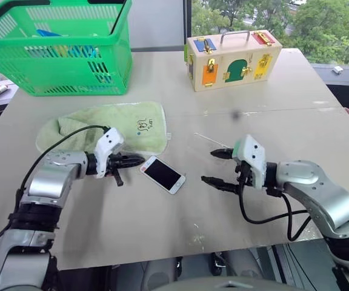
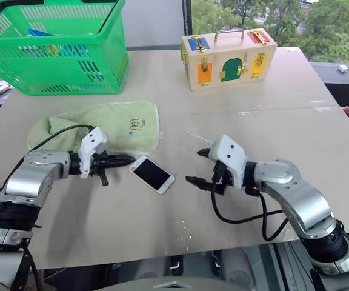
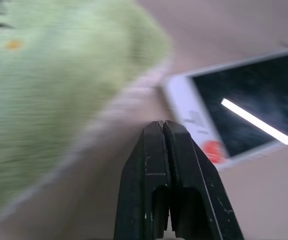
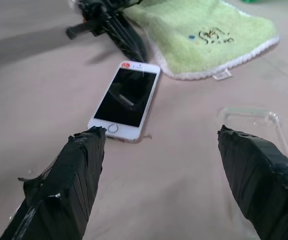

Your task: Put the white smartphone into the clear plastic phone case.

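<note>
We find the white smartphone with black screen (image 1: pixel 162 174) lying flat, screen up, on the beige table (image 1: pixel 271 91), between the two grippers. The left gripper (image 1: pixel 139 161), fingers pressed together and empty, points at its near end, just beside it. The right gripper (image 1: pixel 213 166) stands spread wide, holding nothing, over the clear plastic phone case (image 4: pixel 256 122). A green towel (image 1: pixel 102 127) lies just behind the phone.

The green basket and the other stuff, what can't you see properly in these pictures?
- Green basket: contents hidden behind its mesh wall, head views.
- Clear plastic phone case: near part hidden by a right gripper finger, right wrist view.
- White smartphone: blurred, cut by the edge, left wrist view.
</note>
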You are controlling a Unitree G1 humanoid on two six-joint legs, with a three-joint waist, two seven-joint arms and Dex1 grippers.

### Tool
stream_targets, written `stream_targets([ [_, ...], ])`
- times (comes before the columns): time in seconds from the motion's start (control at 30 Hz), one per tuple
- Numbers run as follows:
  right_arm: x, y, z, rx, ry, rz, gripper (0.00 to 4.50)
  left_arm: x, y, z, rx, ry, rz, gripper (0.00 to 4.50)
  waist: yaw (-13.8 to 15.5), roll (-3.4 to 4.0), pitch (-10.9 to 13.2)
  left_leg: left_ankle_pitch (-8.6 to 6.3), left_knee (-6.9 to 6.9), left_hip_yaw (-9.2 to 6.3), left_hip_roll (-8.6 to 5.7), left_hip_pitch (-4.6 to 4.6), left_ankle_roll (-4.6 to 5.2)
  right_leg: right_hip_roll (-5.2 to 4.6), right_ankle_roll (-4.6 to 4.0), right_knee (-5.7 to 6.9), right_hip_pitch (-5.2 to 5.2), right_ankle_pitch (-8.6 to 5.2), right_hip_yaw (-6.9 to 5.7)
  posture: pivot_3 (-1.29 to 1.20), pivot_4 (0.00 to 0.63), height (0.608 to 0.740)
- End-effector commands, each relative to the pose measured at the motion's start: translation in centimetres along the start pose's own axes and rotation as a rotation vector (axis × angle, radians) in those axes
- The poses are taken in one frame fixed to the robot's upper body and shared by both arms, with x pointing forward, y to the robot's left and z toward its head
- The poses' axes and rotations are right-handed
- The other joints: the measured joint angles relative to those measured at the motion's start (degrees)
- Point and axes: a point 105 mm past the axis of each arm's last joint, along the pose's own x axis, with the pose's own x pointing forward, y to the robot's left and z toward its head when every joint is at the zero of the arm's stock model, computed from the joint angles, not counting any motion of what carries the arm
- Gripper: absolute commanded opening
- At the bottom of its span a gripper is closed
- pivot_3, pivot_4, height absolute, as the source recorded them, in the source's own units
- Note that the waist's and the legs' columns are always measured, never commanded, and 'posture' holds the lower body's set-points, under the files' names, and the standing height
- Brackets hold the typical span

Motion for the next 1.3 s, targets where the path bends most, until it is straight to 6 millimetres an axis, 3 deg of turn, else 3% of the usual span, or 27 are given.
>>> stream_targets([
  [0.03, -0.5, 0.2, 0.9, -0.039, -0.034, -0.015, 3.88, 0.6, -3.8, 0.1, -0.011, -0.012, -0.189, 0.04, 0.09, 0.0, 0.01, 0.0, 0.0, 0.0, 0.0, -0.01, 0.0, -0.02, -0.01, -0.01, 0.0, -0.01, 0.0, 0.0, 0.15, 0.74],
  [0.23, -0.5, 0.9, -0.3, 0.008, 0.0, 0.048, 3.88, 2.3, -5.8, 0.9, -0.007, -0.048, -0.241, 0.04, 0.79, 0.02, 0.02, 0.01, 0.06, -0.15, -0.03, -0.01, 0.01, -0.04, -0.18, 0.03, 0.02, -0.12, -0.13, 0.0, 0.15, 0.74],
  [0.3, -0.4, 1.4, -0.6, 0.021, 0.008, 0.091, 4.4, 2.7, -6.0, 1.3, -0.01, -0.066, -0.236, 0.0, 0.83, 0.02, 0.02, 0.01, 0.07, -0.16, -0.03, -0.01, 0.02, -0.03, -0.18, 0.03, 0.03, -0.12, -0.12, 0.0, 0.15, 0.74],
  [0.57, 1.5, 1.7, -3.4, -0.092, 0.117, 0.259, 4.47, 0.9, -4.5, 1.3, -0.017, -0.076, -0.148, 0.0, 0.23, 0.02, 0.02, 0.01, 0.07, -0.21, 0.0, -0.04, 0.02, 0.15, -0.17, 0.04, 0.01, -0.11, -0.13, 0.0, 0.15, 0.74],
  [0.9, 4.2, 0.4, -7.0, -0.134, 0.245, 0.308, 4.47, -0.5, -5.6, 2.4, -0.028, -0.162, -0.099, 0.0, 0.02, 0.0, 0.01, 0.02, 0.08, -0.2, 0.01, -0.06, 0.01, 0.12, 0.01, 0.02, 0.02, 0.0, -0.12, 0.0, 0.15, 0.74],
  [1.03, 4.4, 0.6, -8.9, -0.109, 0.31, 0.345, 4.47, -0.6, -5.8, 2.6, -0.032, -0.184, -0.07, 0.0, -0.11, 0.0, -0.01, 0.01, 0.06, -0.14, 0.06, 0.47, 0.0, 0.14, -0.19, 0.1, 0.38, -0.11, -0.12, 0.0, 0.15, 0.74],
  [1.07, 4.3, 0.6, -9.1, -0.106, 0.317, 0.352, 3.96, -0.6, -5.8, 2.6, -0.034, -0.19, -0.063, 0.0, -0.09, 0.01, -0.03, 0.01, 0.06, -0.17, 0.08, 0.51, -0.01, 0.09, -0.2, 0.09, 0.37, -0.12, -0.16, 0.0, 0.15, 0.74],
  [1.17, 3.9, 0.6, -9.4, -0.1, 0.323, 0.364, 3.01, -0.6, -5.7, 2.6, -0.035, -0.199, -0.051, 0.0, 0.05, 0.01, -0.07, 0.01, 0.06, -0.2, 0.09, 0.53, -0.02, 0.04, -0.25, 0.11, 0.37, -0.1, -0.2, 0.0, 0.15, 0.74],
  [1.3, 3.0, 0.3, -9.3, -0.105, 0.323, 0.344, 2.98, -0.4, -5.2, 2.9, -0.033, -0.22, -0.042, 0.0, 0.17, 0.01, -0.08, 0.01, 0.04, -0.17, 0.05, 0.47, -0.03, -0.04, -0.25, 0.07, 0.37, -0.1, -0.21, 0.0, 0.15, 0.74],
])
